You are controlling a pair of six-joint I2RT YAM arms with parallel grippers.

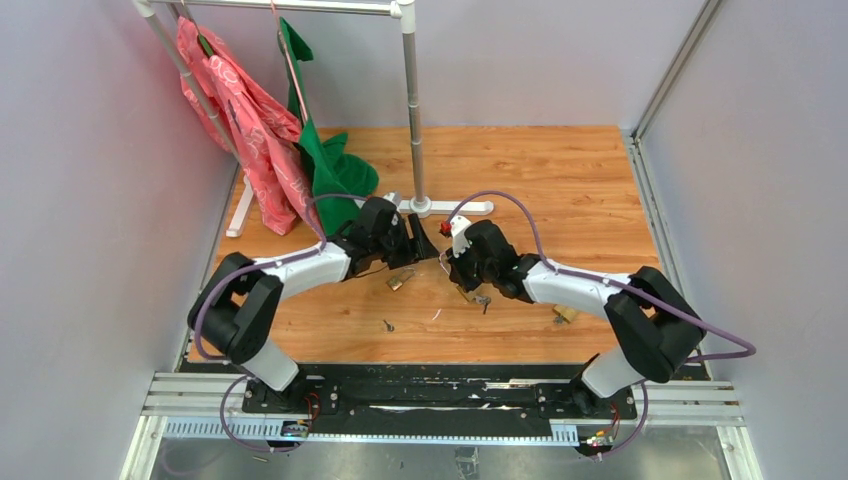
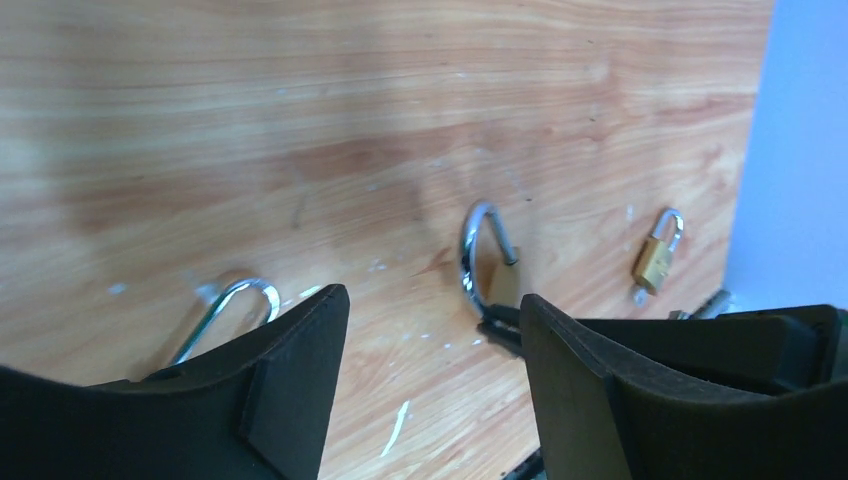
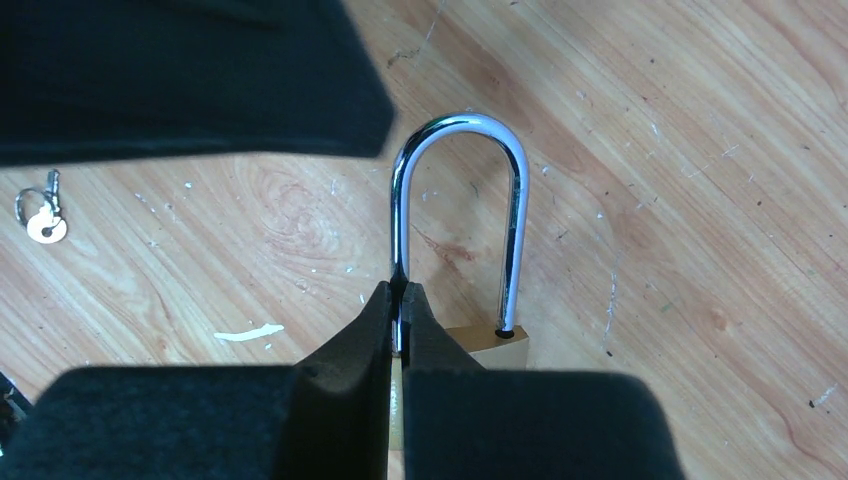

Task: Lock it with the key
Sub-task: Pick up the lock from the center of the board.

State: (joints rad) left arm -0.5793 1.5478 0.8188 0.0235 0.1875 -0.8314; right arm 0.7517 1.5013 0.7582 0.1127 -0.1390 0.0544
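Arms meet mid-frame in the top view over the wooden table [image 1: 560, 180]; a key [image 1: 388, 325] lies lower left of them. Left wrist view: left jaws stand apart, a brass padlock [image 2: 497, 282] sits at centre frame. Right wrist view: right jaws pinch its shackle [image 3: 460, 125], bottom centre.

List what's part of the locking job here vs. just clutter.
Job: padlock in the right gripper; key; left gripper, open.
Lying about: small padlock; second padlock; pink garment; green garment; rack.
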